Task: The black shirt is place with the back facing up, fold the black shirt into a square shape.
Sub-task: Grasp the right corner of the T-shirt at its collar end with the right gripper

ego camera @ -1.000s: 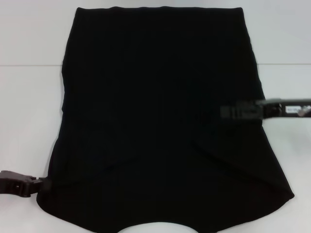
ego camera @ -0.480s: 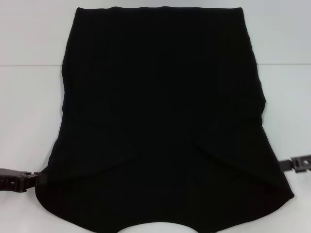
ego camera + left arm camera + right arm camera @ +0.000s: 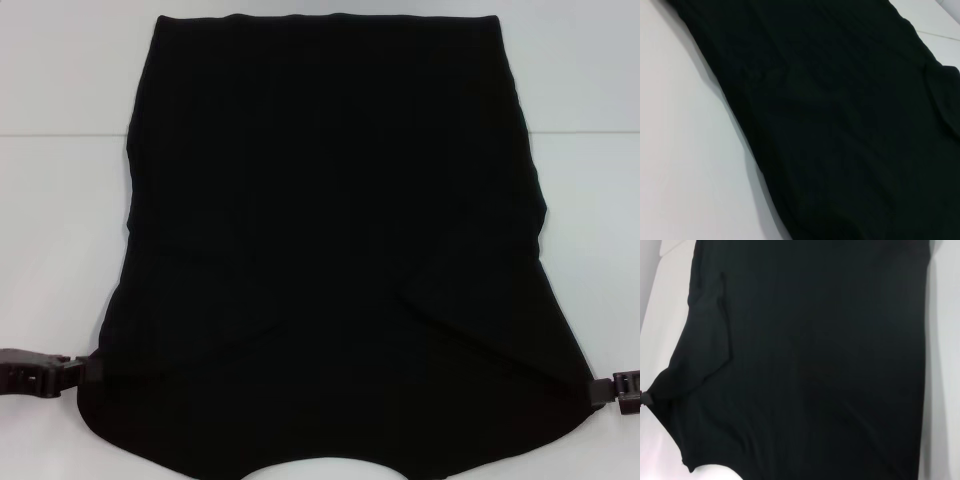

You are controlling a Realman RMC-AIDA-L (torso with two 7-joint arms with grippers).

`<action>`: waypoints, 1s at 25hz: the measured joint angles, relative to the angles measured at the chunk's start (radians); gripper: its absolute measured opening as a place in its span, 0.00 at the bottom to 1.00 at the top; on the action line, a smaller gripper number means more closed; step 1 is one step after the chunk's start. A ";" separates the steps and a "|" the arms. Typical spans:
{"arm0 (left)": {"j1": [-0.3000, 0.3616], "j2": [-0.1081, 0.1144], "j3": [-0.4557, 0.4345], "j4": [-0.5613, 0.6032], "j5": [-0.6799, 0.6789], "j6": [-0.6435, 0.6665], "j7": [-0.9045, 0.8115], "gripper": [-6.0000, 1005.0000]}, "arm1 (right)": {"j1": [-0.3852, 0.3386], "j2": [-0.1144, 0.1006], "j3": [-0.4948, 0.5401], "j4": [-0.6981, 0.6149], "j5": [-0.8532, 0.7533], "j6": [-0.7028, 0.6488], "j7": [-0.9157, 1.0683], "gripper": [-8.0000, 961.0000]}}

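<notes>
The head view looks forward and down from above, taking in nearly the whole black shirt [image 3: 335, 250] on the white table [image 3: 60, 210]; the left wrist view sits low and close, facing across the cloth's edge; the right wrist view, also close, looks over the same cloth.

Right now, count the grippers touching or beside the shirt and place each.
2. The left gripper sits at the black shirt's near left corner; the right gripper at its near right corner. Fingertips are hidden against the cloth.
</notes>
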 joint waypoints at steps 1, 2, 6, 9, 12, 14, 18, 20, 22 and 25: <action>0.000 0.001 0.000 0.000 0.000 0.000 0.001 0.04 | 0.001 0.003 -0.002 0.003 -0.002 0.004 -0.001 0.98; -0.001 0.001 0.000 0.000 0.000 0.000 0.001 0.04 | 0.003 0.006 -0.005 0.011 -0.006 0.011 -0.001 0.97; 0.000 0.001 -0.001 0.000 -0.001 0.000 0.004 0.04 | 0.015 0.009 -0.004 0.045 -0.025 0.042 -0.001 0.96; 0.001 0.001 -0.001 0.000 -0.001 0.000 0.011 0.04 | 0.022 0.015 -0.003 0.052 -0.026 0.056 -0.004 0.93; 0.002 0.001 -0.001 0.000 -0.001 0.000 0.013 0.04 | 0.033 0.021 0.001 0.053 -0.025 0.058 -0.013 0.88; 0.001 0.001 -0.001 0.000 -0.001 0.000 0.013 0.04 | 0.039 0.026 0.002 0.053 -0.025 0.059 -0.014 0.87; -0.001 0.001 -0.001 0.000 -0.001 -0.001 0.014 0.04 | 0.047 0.033 -0.006 0.056 -0.031 0.075 -0.008 0.83; -0.001 0.001 -0.001 0.000 -0.001 -0.001 0.014 0.04 | 0.046 0.034 -0.006 0.058 -0.035 0.087 -0.001 0.82; -0.001 0.001 -0.001 0.000 -0.001 -0.001 0.015 0.04 | 0.040 0.033 -0.002 0.058 -0.036 0.096 0.007 0.80; -0.001 0.001 -0.001 0.000 -0.001 -0.001 0.015 0.04 | 0.031 0.031 0.008 0.058 -0.036 0.099 0.010 0.71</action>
